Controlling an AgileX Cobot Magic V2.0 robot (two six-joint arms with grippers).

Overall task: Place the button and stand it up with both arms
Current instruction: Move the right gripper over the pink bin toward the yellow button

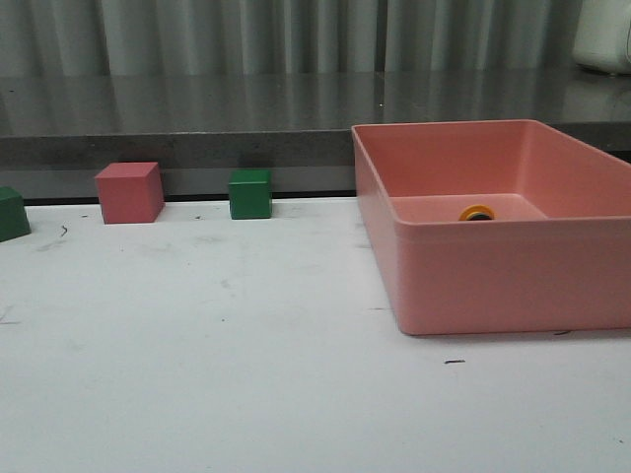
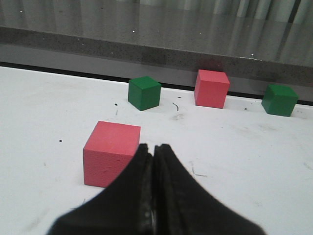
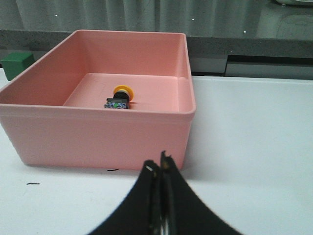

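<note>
Pink plastic fills the right side of the front view: a wide, open bin (image 1: 473,281) standing on the white table (image 1: 217,374). Just over its near wall, only the yellow cap of the button (image 1: 476,212) shows, low on the bin floor. In the right wrist view the button (image 3: 120,97) is plainer to see: it lies on its side on the floor of the bin (image 3: 98,137), near the middle, with the yellow cap toward the far wall and the dark base with bluish parts toward the near wall. Whether the base touches the near wall cannot be told, as the rim hides that part.

The right gripper (image 3: 160,169) shows at the bottom centre of its own view, its two dark fingers pressed together with nothing between them, on the table side of the bin and apart from it. The left gripper (image 2: 153,149) sits at the bottom centre of its view, fingers likewise closed on nothing, with a pink cube (image 2: 111,153) just beside its tips.

Neither arm appears in the front view. Along the far edge of the table in that view, at the left, stand another pink cube (image 1: 129,192), a green cube (image 1: 250,194) to its right, and part of a second green cube (image 1: 13,214) at the frame's left edge. Behind them runs a grey ledge (image 1: 197,118).
</note>
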